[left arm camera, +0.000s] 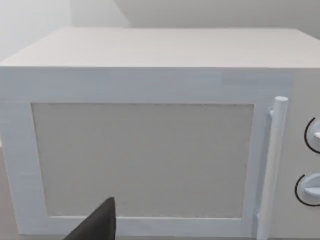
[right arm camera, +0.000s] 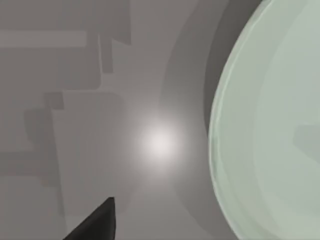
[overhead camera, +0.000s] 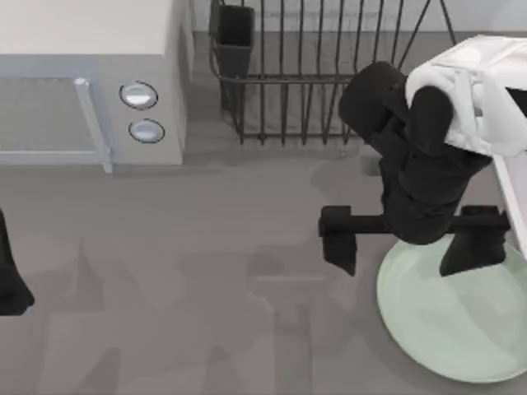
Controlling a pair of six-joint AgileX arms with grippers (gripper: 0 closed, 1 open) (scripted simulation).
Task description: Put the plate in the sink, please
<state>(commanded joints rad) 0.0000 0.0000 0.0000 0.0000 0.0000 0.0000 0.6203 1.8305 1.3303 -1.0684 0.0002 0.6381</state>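
The pale mint-green plate [overhead camera: 461, 321] lies flat on the grey table at the front right, and its glossy rim fills one side of the right wrist view [right arm camera: 270, 125]. My right gripper [overhead camera: 399, 263] hovers open over the plate's far left edge. One finger is outside the rim and the other is above the plate. One dark fingertip [right arm camera: 97, 222] shows over bare table. A pale strip of the sink [overhead camera: 512, 197] shows at the right edge, mostly hidden behind the right arm. My left gripper [overhead camera: 10, 280] is parked at the left edge, open, its fingertip [left arm camera: 100, 225] facing the microwave.
A white microwave [overhead camera: 90, 82] [left arm camera: 150, 150] stands at the back left. A black wire dish rack [overhead camera: 329, 74] with a dark cup holder [overhead camera: 235, 37] stands at the back centre. Bare grey tabletop stretches between the arms.
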